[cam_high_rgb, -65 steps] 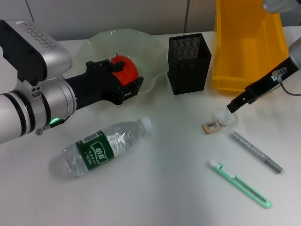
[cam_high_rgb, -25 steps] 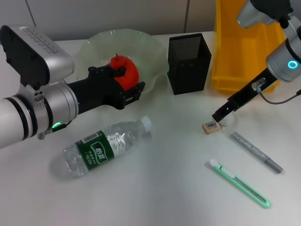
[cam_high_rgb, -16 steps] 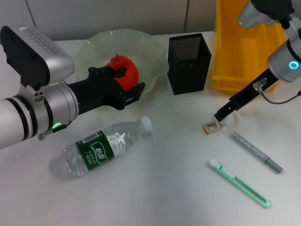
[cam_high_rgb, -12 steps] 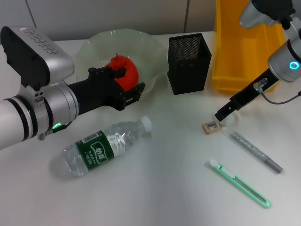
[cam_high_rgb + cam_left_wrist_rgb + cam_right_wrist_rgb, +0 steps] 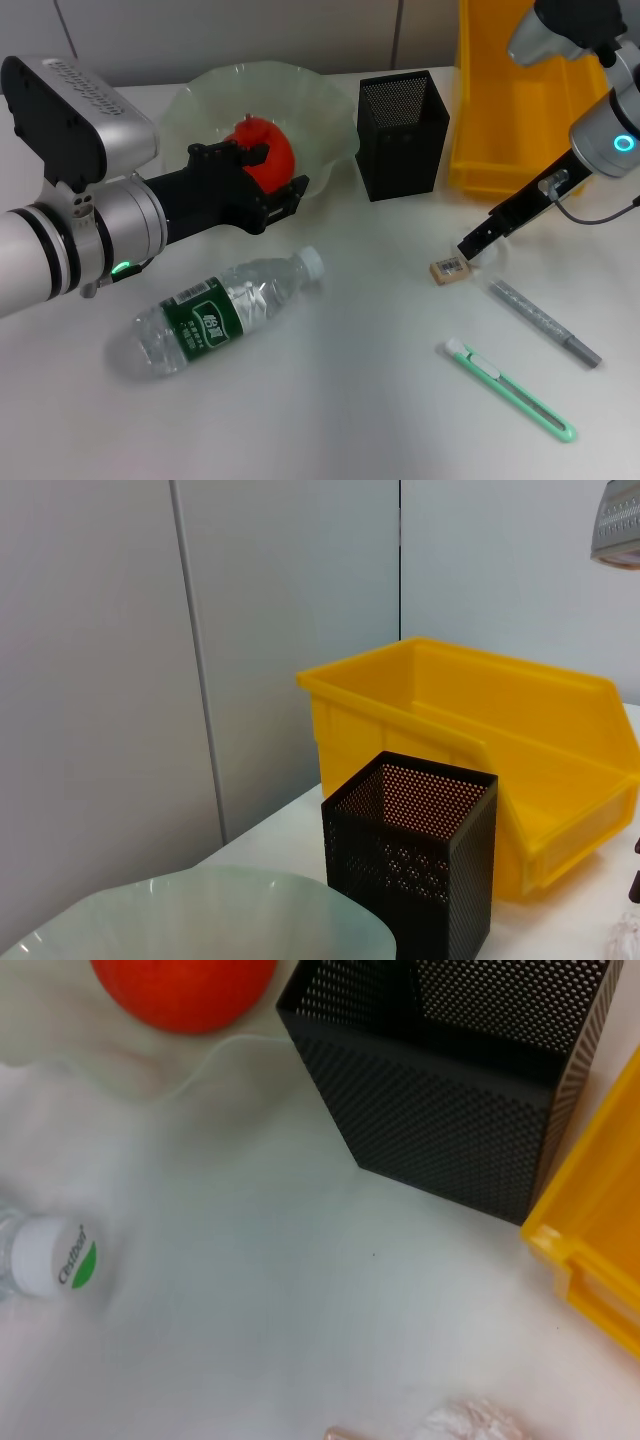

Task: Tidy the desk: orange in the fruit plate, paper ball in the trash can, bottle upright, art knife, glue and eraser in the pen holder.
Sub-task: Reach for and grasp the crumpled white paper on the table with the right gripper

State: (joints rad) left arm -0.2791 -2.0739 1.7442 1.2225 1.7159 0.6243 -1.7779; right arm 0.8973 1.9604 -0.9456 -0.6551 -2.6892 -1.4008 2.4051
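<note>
Against grey wall panels, white desk (image 5: 330, 400) holds a yellow bin (image 5: 520, 90) at its far right corner. Paper ball (image 5: 470, 1422), white and crumpled, lies right of centre beside right gripper (image 5: 470, 246); fingers open.

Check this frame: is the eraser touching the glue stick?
Apart. The head view shows bare white desk between the eraser and the near end of the glue stick.

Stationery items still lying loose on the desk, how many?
3. Small tan eraser just below the right gripper; grey glue stick to its right; mint-green art knife nearest the camera. None seen inside the black mesh pen holder.
</note>
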